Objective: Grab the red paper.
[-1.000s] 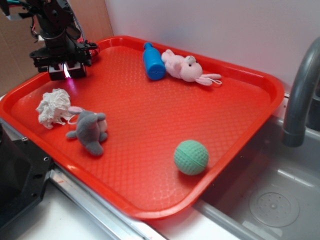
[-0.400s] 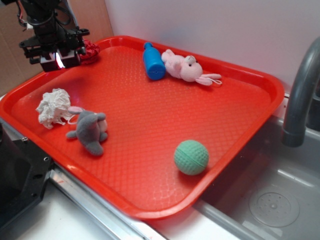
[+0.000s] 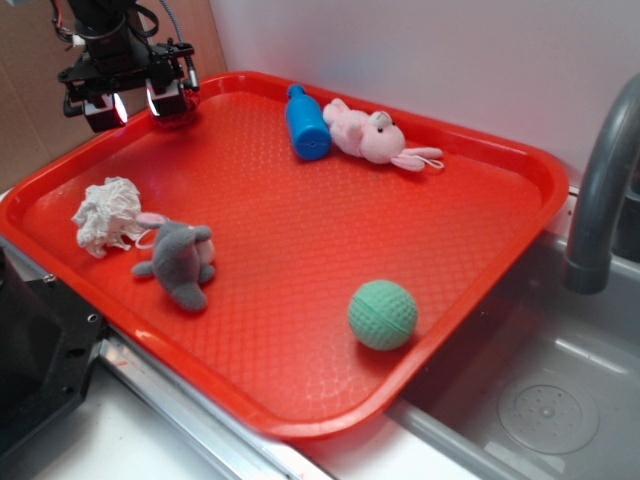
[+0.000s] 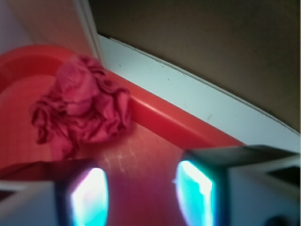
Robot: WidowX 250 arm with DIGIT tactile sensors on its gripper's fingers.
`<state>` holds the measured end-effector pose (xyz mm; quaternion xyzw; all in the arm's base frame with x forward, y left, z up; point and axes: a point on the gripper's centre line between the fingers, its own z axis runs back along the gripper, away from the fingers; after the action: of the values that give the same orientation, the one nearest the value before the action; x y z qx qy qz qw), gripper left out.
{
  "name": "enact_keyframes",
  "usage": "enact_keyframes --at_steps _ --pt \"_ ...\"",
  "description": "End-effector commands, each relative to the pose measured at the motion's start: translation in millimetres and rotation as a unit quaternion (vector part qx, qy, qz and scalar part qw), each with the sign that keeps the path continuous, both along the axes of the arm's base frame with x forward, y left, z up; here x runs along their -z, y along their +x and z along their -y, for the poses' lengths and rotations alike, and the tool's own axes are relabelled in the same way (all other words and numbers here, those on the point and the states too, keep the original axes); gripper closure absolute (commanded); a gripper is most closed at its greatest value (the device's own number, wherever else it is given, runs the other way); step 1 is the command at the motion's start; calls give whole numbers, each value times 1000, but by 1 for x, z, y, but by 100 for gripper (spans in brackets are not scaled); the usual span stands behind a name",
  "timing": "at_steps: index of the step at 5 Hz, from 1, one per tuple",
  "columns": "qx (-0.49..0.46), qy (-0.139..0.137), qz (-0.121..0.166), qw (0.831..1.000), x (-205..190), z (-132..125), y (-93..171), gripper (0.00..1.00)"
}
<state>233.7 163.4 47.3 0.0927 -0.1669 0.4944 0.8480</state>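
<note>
The red paper (image 4: 80,108) is a crumpled crimson wad lying in the far left corner of the red tray (image 4: 160,117), close against its rim. In the exterior view the red paper (image 3: 182,117) peeks out just right of my gripper (image 3: 133,104). In the wrist view my gripper (image 4: 146,188) is open, with only bare tray floor between its lit fingertips (image 4: 195,190). The wad lies ahead of the jaws and off to the left, clear of the fingers.
A white paper wad (image 3: 108,213) and a grey plush (image 3: 180,260) lie on the tray's (image 3: 300,230) left side. A blue bottle (image 3: 306,124) and a pink plush rabbit (image 3: 372,135) lie at the back, a green ball (image 3: 382,314) near the front. Sink (image 3: 540,400) and faucet (image 3: 600,190) stand at right.
The gripper has moved back toward the tray's far left corner, and its fingers have spread wider apart. The red paper, seen beside the gripper earlier, has stayed where it was.
</note>
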Motion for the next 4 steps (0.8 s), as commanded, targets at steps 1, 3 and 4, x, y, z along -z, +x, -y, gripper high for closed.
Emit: enact_keyframes --at_steps 1,3,4 --pt "-1 1 35 999 -13 -8 19 0" --pt "-7 1 30 1000 -4 -13 31 0" --pt "-5 -2 26 1000 0 -12 32 0"
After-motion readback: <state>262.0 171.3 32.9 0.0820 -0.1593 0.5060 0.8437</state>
